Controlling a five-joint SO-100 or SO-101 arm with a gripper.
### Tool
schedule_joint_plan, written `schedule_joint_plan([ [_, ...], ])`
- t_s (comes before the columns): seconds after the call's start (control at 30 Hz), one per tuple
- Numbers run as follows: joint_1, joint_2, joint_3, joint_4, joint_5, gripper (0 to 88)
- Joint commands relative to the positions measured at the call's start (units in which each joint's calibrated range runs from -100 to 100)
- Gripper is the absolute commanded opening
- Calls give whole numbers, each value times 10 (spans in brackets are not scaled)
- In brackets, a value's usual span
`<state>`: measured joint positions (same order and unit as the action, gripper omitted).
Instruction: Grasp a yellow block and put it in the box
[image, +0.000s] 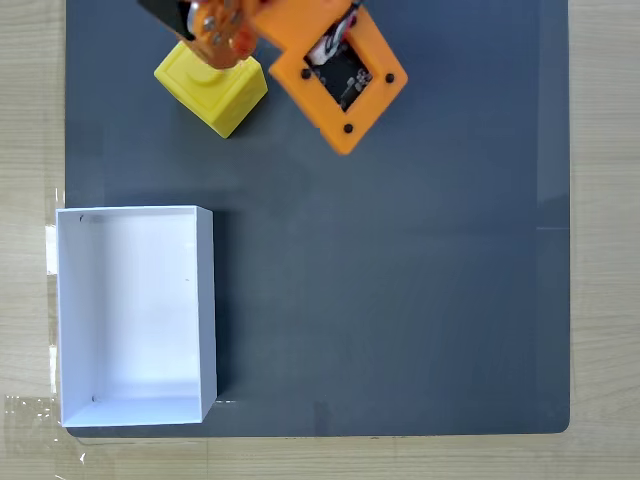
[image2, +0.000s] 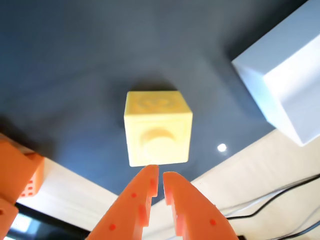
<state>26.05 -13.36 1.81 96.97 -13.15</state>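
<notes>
Dark mat (image: 400, 300); nearly closed claw (image2: 160, 175) poised just above yellow block (image2: 158, 135).

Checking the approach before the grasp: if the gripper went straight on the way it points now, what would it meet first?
Most likely the yellow block, dead ahead of the nearly closed gripper; the depth between them is unclear.

A dark grey rectangular mat (image: 400, 280) is laid on a light wooden table (image: 30, 120). On it, a bright yellow plastic cube (image: 222, 98) is seen near the top edge, and a shallow white rectangular tray (image: 207, 310) at its lower left corner.
</notes>
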Motion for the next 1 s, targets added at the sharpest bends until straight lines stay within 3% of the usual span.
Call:
schedule_joint_plan([
  [0.0,32,32,-27,11,1,19],
  [0.23,67,95,-28,16,40,31],
  [0.47,72,95,-28,27,53,304],
  [0.57,72,95,-26,28,53,374],
  [0.97,60,109,69,27,61,389],
])
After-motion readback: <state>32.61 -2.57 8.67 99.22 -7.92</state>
